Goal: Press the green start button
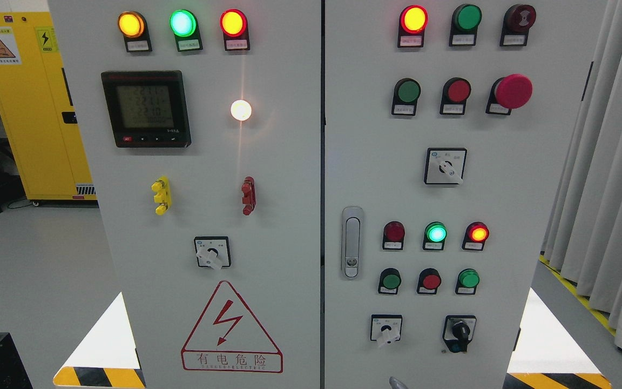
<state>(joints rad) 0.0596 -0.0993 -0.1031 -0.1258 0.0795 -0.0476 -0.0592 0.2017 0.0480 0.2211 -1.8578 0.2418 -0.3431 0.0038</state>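
A grey control cabinet with two doors fills the head view. On the right door, a green push button [408, 91] sits in the upper row, left of a red button [458, 90] and a red mushroom stop [513, 91]. Lower down, a green button [391, 281], a red button [431, 281] and another green button [468, 279] form a row. A lit green lamp [435, 233] glows above them. A small grey tip [392, 382] pokes in at the bottom edge right of the middle, below the lower row; it is too small to tell if it is a finger.
The left door carries a meter display [145, 108], lit lamps along the top, a selector switch [212, 253] and a red hazard triangle [231, 327]. A door handle [351, 242] sits on the right door. A yellow cabinet [30, 102] stands at the far left, curtains [608, 162] at the right.
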